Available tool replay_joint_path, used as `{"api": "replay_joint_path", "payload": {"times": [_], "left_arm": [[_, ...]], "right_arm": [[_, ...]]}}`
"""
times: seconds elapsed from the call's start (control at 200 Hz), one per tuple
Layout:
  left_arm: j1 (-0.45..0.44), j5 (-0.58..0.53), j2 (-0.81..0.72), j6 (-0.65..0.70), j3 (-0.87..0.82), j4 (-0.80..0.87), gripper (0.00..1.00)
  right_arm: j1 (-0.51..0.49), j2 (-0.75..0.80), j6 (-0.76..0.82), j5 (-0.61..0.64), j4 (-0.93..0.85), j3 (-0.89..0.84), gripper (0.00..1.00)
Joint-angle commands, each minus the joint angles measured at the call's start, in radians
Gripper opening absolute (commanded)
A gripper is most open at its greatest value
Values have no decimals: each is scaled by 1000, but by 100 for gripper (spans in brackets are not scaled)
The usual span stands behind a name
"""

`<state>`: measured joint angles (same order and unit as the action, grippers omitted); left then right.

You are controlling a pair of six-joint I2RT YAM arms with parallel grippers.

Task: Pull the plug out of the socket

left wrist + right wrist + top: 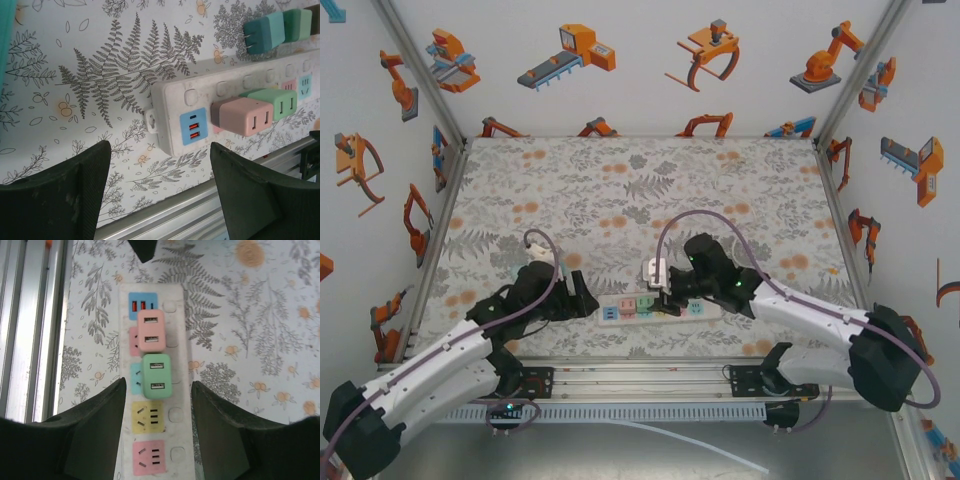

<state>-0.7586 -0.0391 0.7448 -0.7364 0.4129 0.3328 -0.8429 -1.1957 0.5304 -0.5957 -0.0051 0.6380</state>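
Right wrist: right gripper (pixel 158 385) spread wide, fingers flanking power strip (pixel 177 352) at green plug (pixel 157 376) (pink plug (pixel 151 330) just beyond it). Both plugs seated in sockets. Left gripper (pixel 159 155) likewise spread, empty, facing strip's USB end.

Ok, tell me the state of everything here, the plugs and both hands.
Pink USB charger: plugged into the power strip.
Green USB charger: plugged in beside it.
Teal charger: unplugged, lying on the table.
Left hand: open, empty.
Right hand: open, over the strip.
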Motion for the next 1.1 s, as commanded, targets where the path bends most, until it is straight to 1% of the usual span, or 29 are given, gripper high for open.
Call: {"api": "replay_joint_path", "payload": {"times": [0.0, 0.15, 0.335, 0.501, 0.696, 0.781, 0.886, 0.941, 1.036, 1.097], "left_arm": [[6, 45, 35, -26, -18, -61, 74], [7, 71, 100, -27, -24, -106, 73], [8, 102, 172, -29, -22, -133, 73], [8, 115, 223, -19, -14, -144, 70], [7, 139, 294, -6, -2, -158, 67], [6, 141, 321, -3, 2, -155, 67], [5, 135, 336, -4, 4, -148, 66], [4, 128, 334, -3, 2, -142, 66], [3, 120, 325, -3, -5, -136, 66], [4, 118, 324, 0, -9, -134, 66]], "right_arm": [[-34, -56, 76, -12, -6, 48, 52], [-65, -136, 76, 20, 50, 66, 49], [-74, -204, 78, 31, 50, 90, 42], [-74, -223, 77, 30, 40, 99, 35], [-79, -233, 71, 27, 40, 103, 30], [-79, -234, 60, 32, 39, 107, 31], [-79, -229, 30, 78, 25, 112, 43], [-80, -220, 35, 102, 19, 101, 45], [-79, -200, 62, 124, 39, 62, 46], [-79, -201, 68, 133, 40, 55, 42]]}}
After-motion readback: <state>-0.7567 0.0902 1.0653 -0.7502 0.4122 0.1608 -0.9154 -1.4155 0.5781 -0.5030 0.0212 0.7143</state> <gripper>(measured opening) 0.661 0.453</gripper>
